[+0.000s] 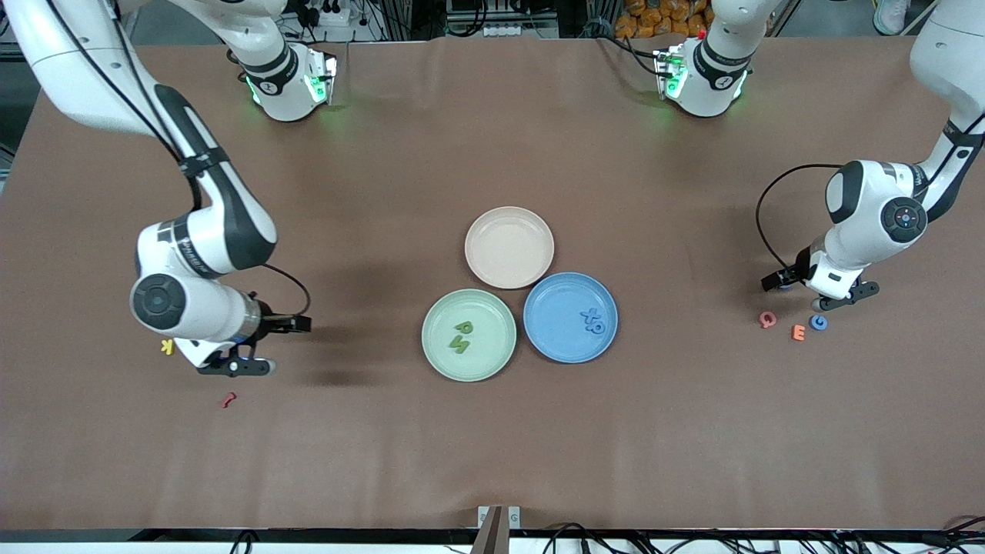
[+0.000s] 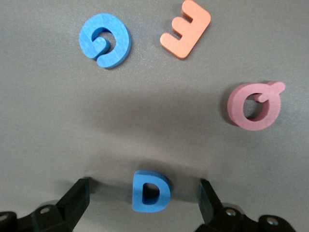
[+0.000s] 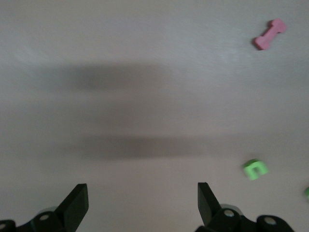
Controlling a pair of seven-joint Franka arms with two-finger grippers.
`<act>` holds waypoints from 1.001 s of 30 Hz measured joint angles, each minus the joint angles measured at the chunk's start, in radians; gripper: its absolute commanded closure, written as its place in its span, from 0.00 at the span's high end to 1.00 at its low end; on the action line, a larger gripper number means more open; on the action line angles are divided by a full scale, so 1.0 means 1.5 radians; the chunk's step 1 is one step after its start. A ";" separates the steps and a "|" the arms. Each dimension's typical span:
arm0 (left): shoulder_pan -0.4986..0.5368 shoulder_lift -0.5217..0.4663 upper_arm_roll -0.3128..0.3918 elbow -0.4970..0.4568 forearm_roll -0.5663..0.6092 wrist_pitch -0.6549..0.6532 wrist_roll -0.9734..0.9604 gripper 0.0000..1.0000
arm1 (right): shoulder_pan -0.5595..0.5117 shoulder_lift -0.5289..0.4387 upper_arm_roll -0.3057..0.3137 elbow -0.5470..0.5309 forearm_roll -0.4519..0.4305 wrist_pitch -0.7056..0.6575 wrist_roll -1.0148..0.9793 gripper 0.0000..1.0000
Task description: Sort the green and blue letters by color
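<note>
Blue D (image 2: 150, 191) upright between open left end effector (image 2: 145, 195) fingers

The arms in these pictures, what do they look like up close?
Both are glossy white with rounded joints and black bands. A thin black cable loops beside each wrist. Each ends in a black two-fingered claw, the left claw and right claw. Green lights glow at both bases.
</note>
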 measured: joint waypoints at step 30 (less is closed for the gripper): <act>-0.001 -0.016 -0.010 0.000 0.000 0.007 -0.046 0.17 | -0.149 -0.031 -0.011 -0.160 -0.058 0.163 -0.489 0.85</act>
